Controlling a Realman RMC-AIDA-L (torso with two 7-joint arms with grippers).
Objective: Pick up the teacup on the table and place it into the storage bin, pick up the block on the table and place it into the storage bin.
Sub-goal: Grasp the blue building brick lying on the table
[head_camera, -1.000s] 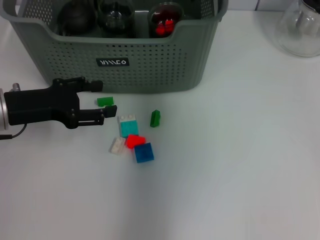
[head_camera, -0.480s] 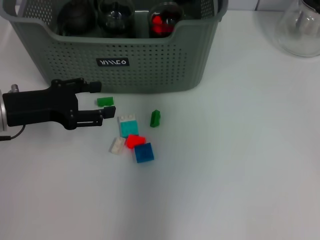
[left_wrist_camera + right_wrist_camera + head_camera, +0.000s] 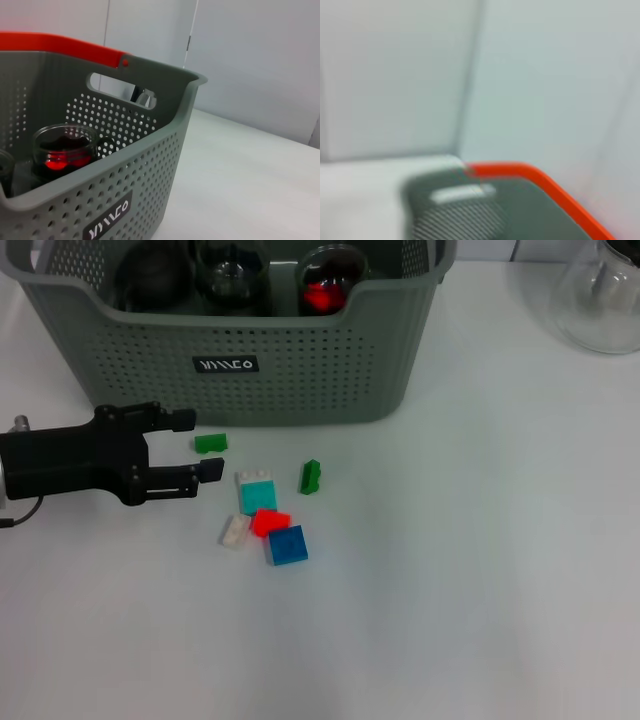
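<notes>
left hand (image 3: 203,444) low, horizontal, fingers apart, empty

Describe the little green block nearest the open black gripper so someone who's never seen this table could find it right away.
Start at the grey-green storage bin and look at the table in front of its black label. The flat green block lies there, between the fingertips of the left gripper. The other green block stands on edge farther right, beside the cyan block.

One grey-green perforated plastic storage bin (image 3: 300,380), holding two round glass teacups (image 3: 328,278), one with red contents, and a dark round object. Six small plastic blocks on the white tabletop (image 3: 480,570): two green (image 3: 210,443), one cyan-and-white (image 3: 257,491), one white (image 3: 234,531), one red (image 3: 268,522), one blue (image 3: 287,545). One clear glass flask (image 3: 603,300).
</notes>
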